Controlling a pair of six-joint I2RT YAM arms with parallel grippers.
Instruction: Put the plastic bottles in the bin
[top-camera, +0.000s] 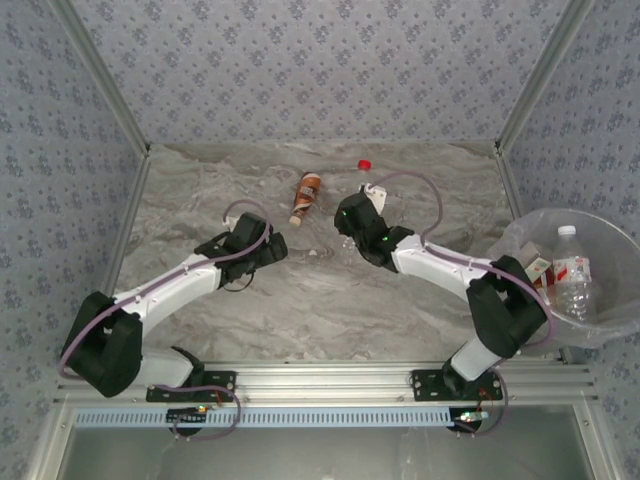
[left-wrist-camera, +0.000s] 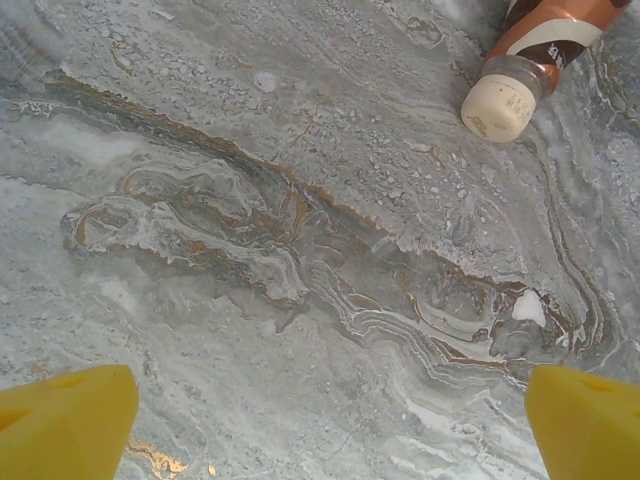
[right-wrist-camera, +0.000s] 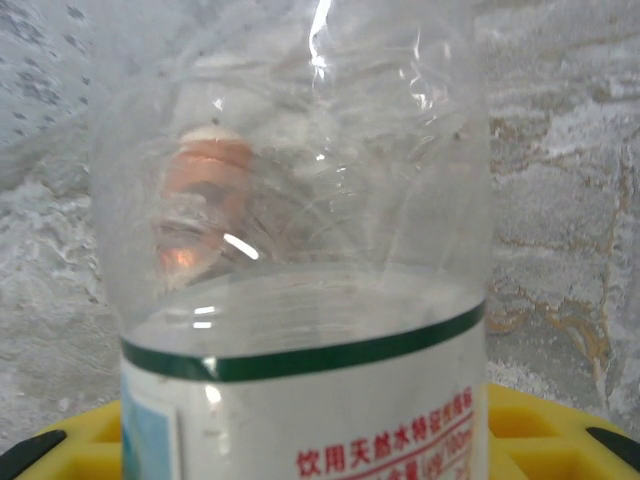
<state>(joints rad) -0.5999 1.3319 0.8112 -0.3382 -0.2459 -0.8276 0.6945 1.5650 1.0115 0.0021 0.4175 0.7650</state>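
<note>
The right tool (top-camera: 367, 196) clenches a clear red-capped bottle (right-wrist-camera: 300, 200). The left tool (left-wrist-camera: 330, 425) hangs released above the counter (left-wrist-camera: 200, 150), near a cream-capped brown bottle (left-wrist-camera: 525, 60).

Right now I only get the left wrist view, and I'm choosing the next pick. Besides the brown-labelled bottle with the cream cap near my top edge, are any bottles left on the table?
Observer: One more. A clear red-capped bottle lies just right of the brown-labelled bottle.
Operator: Is the right arm on it?
Observer: The right gripper is at it. The right wrist view has that bottle close in front of the camera, and the fingers are clamped on it.
Operator: Where's the bin?
Observer: The bin sits at the far right, next to the right arm, with several bottles inside.
</note>
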